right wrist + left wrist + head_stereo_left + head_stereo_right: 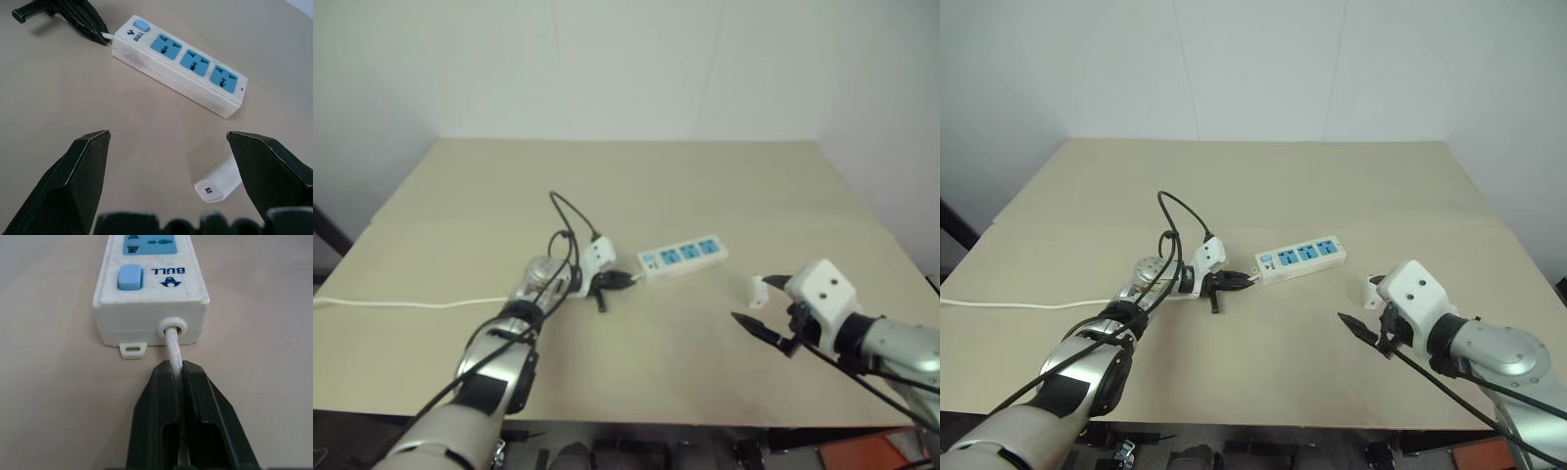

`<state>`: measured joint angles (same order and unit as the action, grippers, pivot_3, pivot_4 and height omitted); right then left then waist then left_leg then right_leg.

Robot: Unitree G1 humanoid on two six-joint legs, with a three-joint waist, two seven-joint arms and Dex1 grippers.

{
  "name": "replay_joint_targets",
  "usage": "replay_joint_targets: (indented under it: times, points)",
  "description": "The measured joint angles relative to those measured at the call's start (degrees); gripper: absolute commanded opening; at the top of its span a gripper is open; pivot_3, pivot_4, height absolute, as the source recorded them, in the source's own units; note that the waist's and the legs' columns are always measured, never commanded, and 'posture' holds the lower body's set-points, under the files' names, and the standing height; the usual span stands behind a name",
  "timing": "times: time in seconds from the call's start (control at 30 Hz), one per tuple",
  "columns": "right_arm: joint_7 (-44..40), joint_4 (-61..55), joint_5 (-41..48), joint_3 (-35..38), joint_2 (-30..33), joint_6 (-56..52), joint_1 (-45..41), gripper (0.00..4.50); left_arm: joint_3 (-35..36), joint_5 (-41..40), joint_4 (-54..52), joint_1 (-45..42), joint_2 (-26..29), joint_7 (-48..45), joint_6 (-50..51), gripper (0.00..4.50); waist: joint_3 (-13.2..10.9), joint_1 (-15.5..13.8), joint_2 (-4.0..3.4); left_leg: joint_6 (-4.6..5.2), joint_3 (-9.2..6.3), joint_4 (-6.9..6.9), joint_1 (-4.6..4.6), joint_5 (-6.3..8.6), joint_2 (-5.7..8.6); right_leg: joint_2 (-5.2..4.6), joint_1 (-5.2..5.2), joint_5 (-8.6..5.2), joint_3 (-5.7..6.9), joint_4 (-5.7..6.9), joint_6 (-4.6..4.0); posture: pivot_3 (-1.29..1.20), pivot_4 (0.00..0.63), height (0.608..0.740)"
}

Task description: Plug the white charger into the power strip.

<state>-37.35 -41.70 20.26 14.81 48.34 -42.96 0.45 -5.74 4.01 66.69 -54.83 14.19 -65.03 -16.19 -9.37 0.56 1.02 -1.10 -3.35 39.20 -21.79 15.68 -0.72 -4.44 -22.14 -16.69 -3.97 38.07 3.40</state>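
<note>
The power strip (682, 257) lies at the table's middle, a white bar with blue socket faces up. My left gripper (178, 367) is shut on its thin white cord (172, 345), right where the cord leaves the strip's switch end. The white charger (219, 182) lies on its side on the table, to the right of the strip and a little nearer to me. My right gripper (167, 136) hovers open just on the near side of the charger, pointing toward the strip, with nothing between its fingers. In the head view the charger (758, 291) sits beside the right gripper (750, 298).
The rest of the white cord (411, 304) trails left across the beige table (636, 176) and off its left edge. A white wall stands behind the table's far edge. The table's near edge runs just below both arms.
</note>
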Motion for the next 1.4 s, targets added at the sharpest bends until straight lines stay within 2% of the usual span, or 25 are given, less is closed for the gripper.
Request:
replay_joint_targets:
  times: [0.13, 0.23, 0.43, 0.6, 0.77, 0.9, 1.13, 1.4]
  points:
    - [0.4, 0.6, -0.7, -1.0, 0.0, 0.0, -0.1, 4.50, 1.5, -3.8, -8.7, 5.9, 2.8, -5.6, 1.9, 0.05, 0.0, 0.9, -0.02, 0.00, 0.02, -0.01, -0.01, 0.00, -0.06, 0.03, -0.05, 0.00, -0.03, -0.02, -0.01, 0.00, 0.150, 0.740]
    - [0.9, 0.9, -1.0, -2.0, -0.3, 0.0, -0.2, 4.50, 1.6, -5.7, -20.5, 12.8, 6.6, -7.3, 6.7, 0.05, 0.0, 1.9, -0.03, 0.00, 0.02, -0.09, 0.00, 0.00, -0.10, 0.04, -0.07, 0.00, -0.04, -0.04, -0.01, 0.00, 0.150, 0.740]
    - [1.2, 2.2, -1.6, -5.1, -0.9, 1.0, -2.0, 4.50, 1.8, -9.4, -43.3, 25.4, 13.2, -6.7, 21.7, 0.05, 0.0, 1.9, -0.03, 0.00, 0.02, -0.09, 0.01, 0.00, -0.10, 0.02, -0.07, 0.00, -0.07, -0.01, -0.01, 0.00, 0.150, 0.740]
    - [1.1, 4.1, -2.3, -6.0, -0.9, 1.9, -2.8, 4.50, 2.5, -11.4, -49.2, 29.4, 15.0, -4.4, 24.8, 1.56, 0.0, 1.0, -0.01, 0.00, 0.00, -0.09, -0.03, 0.00, -0.09, 0.01, -0.09, 0.00, -0.02, -0.03, -0.01, 0.00, 0.150, 0.740]
    - [1.1, 4.2, -2.7, -6.4, -1.0, 2.7, -2.9, 4.50, 4.6, -14.2, -49.4, 31.3, 15.3, -4.2, 19.3, 3.17, 0.0, 0.6, 0.00, 0.00, 0.01, -0.09, -0.07, 0.00, -0.10, 0.01, -0.14, 0.00, -0.02, -0.04, -0.01, 0.00, 0.150, 0.740]
    - [1.1, 4.2, -3.1, -6.4, -1.3, 3.5, -2.9, 4.50, 8.2, -20.6, -48.8, 31.3, 14.1, -6.5, 16.6, 4.48, 0.0, 0.4, 0.00, 0.00, 0.01, -0.09, -0.06, 0.00, -0.10, 0.01, -0.13, 0.00, -0.02, -0.03, -0.01, 0.00, 0.150, 0.740]
    - [1.2, 4.2, -3.9, -6.4, -1.3, 3.8, -2.9, 4.50, 8.6, -22.0, -42.7, 28.7, 10.3, -7.3, 8.5, 4.48, 0.0, 0.3, 0.00, 0.00, 0.01, -0.08, -0.08, 0.00, -0.08, 0.01, -0.13, 0.00, -0.01, -0.06, -0.01, 0.00, 0.150, 0.740]
    - [1.5, 3.8, -4.3, -6.4, -1.8, 3.7, -2.9, 4.50, 6.7, -21.1, -28.2, 21.9, 5.3, -9.7, -0.3, 4.48, 0.0, 0.3, 0.02, 0.00, 0.02, -0.08, -0.10, 0.00, -0.06, 0.01, -0.13, 0.01, 0.00, -0.07, -0.02, 0.00, 0.150, 0.740]
